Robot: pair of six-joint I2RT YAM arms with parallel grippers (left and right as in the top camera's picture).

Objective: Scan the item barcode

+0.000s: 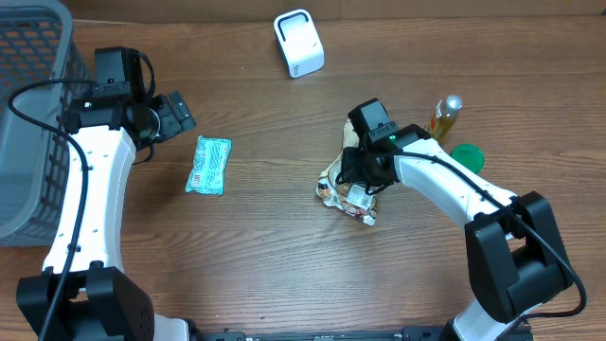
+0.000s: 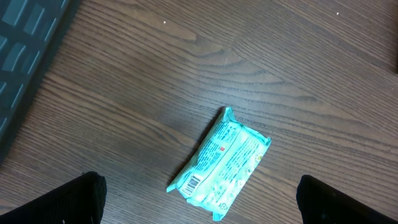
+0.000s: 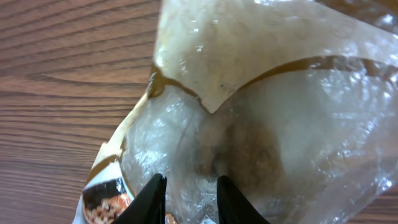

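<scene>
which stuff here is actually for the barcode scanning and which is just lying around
For the job:
- snack bag, at the right hand
- teal packet, barcode showing
- white box, likely the scanner

Lying about:
- grey basket
- bottle
- green lid

- A grey mesh basket [image 1: 28, 114] sits at the table's far left edge.
- A teal pack [image 1: 208, 165] lies flat on the wood, well apart from the basket. The left wrist view shows a barcode on its near end.
- An amber bottle [image 1: 445, 116] with a silvery cap is on the right side.
- A green lid [image 1: 466, 156], partly hidden, lies just beside the bottle.
- The table [image 1: 284, 256] is brown wood grain.
</scene>
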